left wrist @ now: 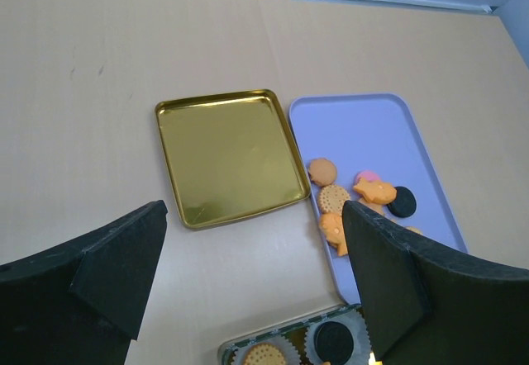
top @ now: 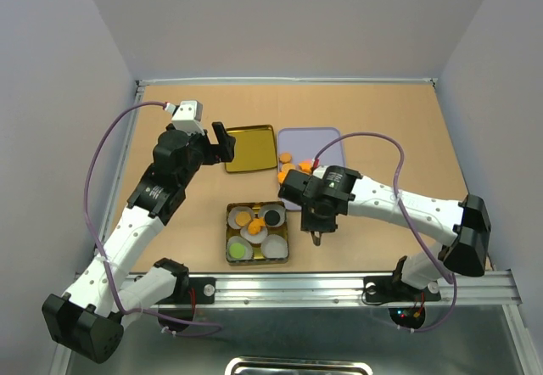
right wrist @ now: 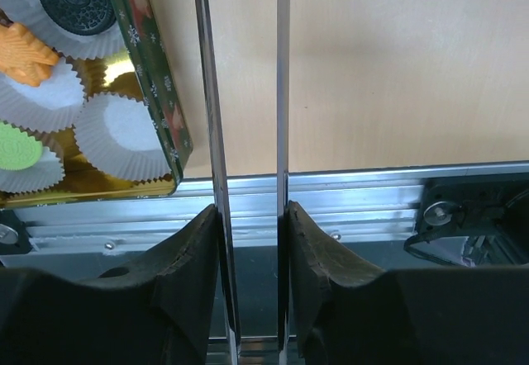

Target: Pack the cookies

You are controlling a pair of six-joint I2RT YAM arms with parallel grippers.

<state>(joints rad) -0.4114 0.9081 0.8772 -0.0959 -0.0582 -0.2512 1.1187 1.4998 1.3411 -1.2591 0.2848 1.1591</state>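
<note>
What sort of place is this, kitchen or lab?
Probably a robotics lab bench: two arms bolted to a metal rail, plain white walls boxing in the table, cookies staged on a tray.

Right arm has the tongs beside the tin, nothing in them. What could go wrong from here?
1. The tongs in the right gripper hang close to the tin wall. A sideways move could catch it and shove the tin.
2. The cookies lie bunched, some overlapping, by the tray rim. Pinching one may push its neighbours over the edge.
3. The paper cups look light, so a tong tip could drag one out of place.
</note>
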